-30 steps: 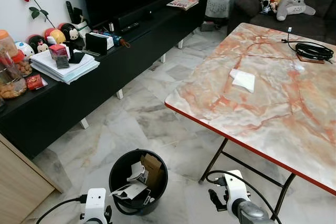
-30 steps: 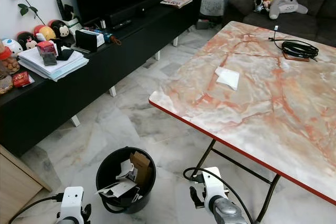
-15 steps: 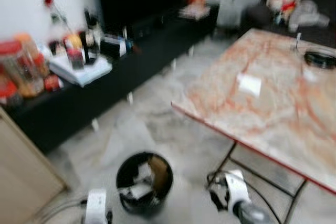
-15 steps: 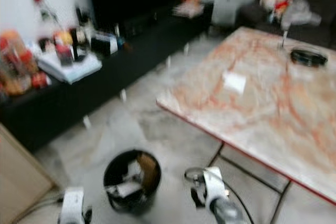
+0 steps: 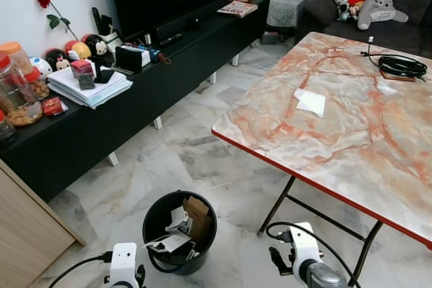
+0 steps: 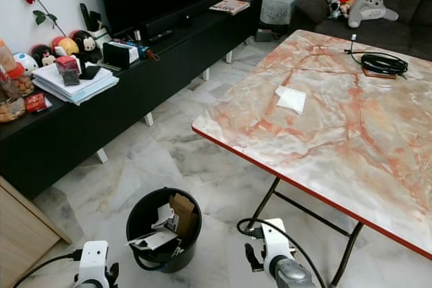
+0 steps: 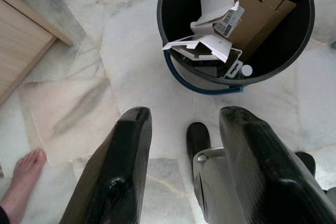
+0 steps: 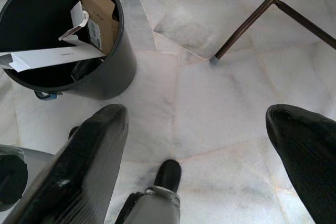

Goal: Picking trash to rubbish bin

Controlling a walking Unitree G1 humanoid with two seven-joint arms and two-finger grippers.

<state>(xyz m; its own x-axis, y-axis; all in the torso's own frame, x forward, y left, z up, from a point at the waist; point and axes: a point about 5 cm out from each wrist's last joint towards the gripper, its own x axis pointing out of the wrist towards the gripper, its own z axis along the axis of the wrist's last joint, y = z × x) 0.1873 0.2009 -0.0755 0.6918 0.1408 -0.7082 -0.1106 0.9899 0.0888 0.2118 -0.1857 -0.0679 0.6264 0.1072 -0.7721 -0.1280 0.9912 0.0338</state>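
A black rubbish bin [image 5: 179,231] stands on the marble floor just ahead of me, holding a brown cardboard box [image 7: 260,3] and white paper scraps [image 7: 202,48]. A white piece of paper [image 5: 311,102] lies flat on the pink marble table [image 5: 351,153] to the right. Both arms hang low: the left arm [image 5: 123,264] beside the bin, the right arm [image 5: 302,251] under the table's near edge. My left gripper [image 7: 184,114] is open and empty above the floor beside the bin. My right gripper [image 8: 197,114] is wide open and empty, with the bin off to one side.
A long black TV cabinet [image 5: 135,92] with stacked papers, jars and toys runs along the left wall. A wooden cabinet [image 5: 27,227] is at lower left. The table's dark legs [image 5: 277,204] stand close to the bin. A cable coil [image 5: 403,65] lies on the table. A person's bare foot [image 7: 21,182] is nearby.
The head camera shook and blurred half a second ago and has settled with the view slightly shifted. The bin, paper and both arms hold their places.
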